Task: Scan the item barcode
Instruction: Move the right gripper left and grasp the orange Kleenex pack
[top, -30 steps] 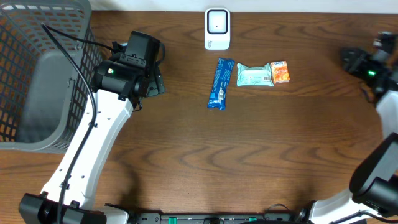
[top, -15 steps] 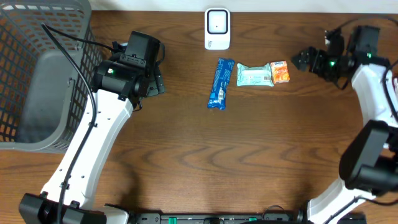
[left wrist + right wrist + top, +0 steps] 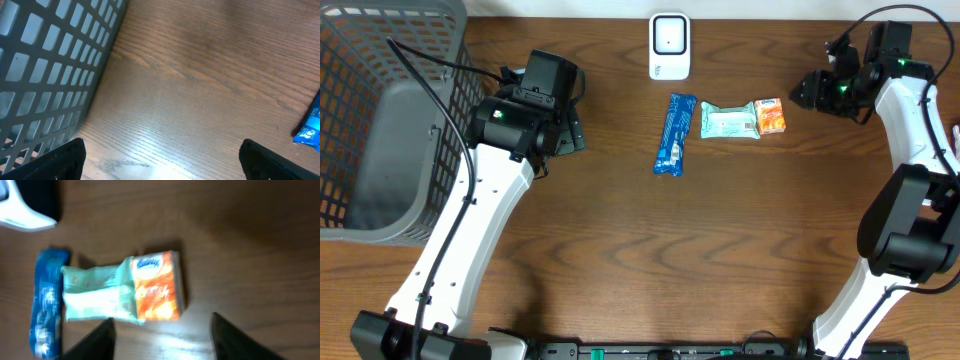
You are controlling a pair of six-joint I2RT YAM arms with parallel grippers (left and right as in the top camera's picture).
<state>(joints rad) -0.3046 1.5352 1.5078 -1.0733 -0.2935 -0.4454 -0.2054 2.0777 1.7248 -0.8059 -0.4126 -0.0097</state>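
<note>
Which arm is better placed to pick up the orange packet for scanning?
Right. The right gripper, open, is close beside the orange packet, which lies ahead in its wrist view. The left gripper sits by the basket, far from that packet.

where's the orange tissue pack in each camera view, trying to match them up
Overhead: the orange tissue pack lies right of centre near the top, against the right end of the mint packet.
Left wrist: not in view.
Right wrist: mid-frame, against the mint packet's right end.
Shared landmark: the blue wrapper, seen in all three.
</note>
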